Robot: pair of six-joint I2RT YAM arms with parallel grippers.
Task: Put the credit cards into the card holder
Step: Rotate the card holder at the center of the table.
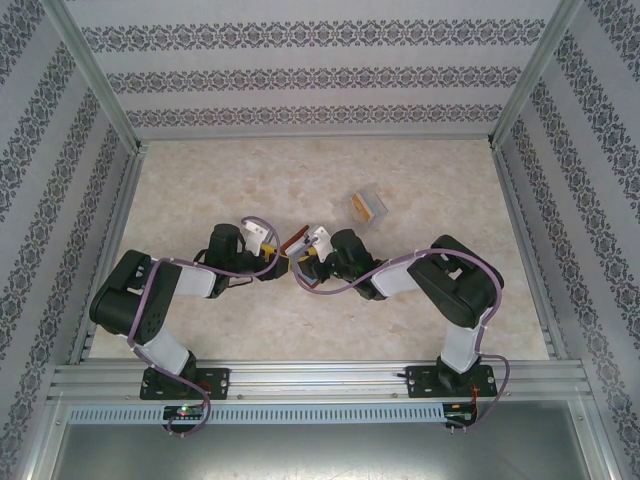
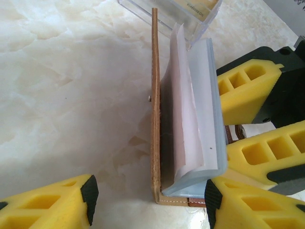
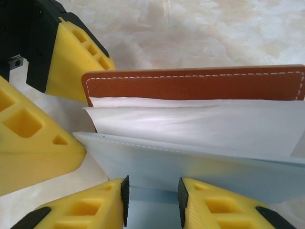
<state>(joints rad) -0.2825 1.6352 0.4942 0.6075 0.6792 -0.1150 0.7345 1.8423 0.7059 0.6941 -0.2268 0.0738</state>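
Top view: the card holder (image 1: pixel 294 243) was a small reddish-brown sliver over the middle of the table (image 1: pixel 200 180). The left gripper (image 1: pixel 281 263) and right gripper (image 1: pixel 306 256) met at it from either side. The clear box (image 1: pixel 377 203) lay beyond and to the right of the card holder, apart from it, with the orange credit cards (image 1: pixel 358 207) inside. Jaw state was unreadable here, and I couldn't tell whether the holder touched the table.

Left wrist view: the card holder was seen end-on and opened. Its leather flap (image 2: pixel 155 95) stood upright with a tiny stud (image 2: pixel 149 98) on the outer face. A white paper lining (image 2: pixel 183 109) sat inside it, and the blue-grey panel (image 2: pixel 209 109) curled away to the right. The left gripper's fingers (image 2: pixel 71 200) were spread wide around the holder's near end — one was clear of the leather, the other sat at the blue-grey corner. The right gripper's yellow fingers sat against the blue-grey side. The clear box sat just past the holder's far end, with a tan card inside.

Right wrist view: this side showed the white stitching along the leather flap's edge, layered white sheets and a stitch line on the blue-grey panel. The right gripper's fingers (image 3: pixel 90 210) stood apart at that panel's lower part — it ran down between their black pads. The left gripper's fingers sat at the holder's left end, one behind the leather and one in front.
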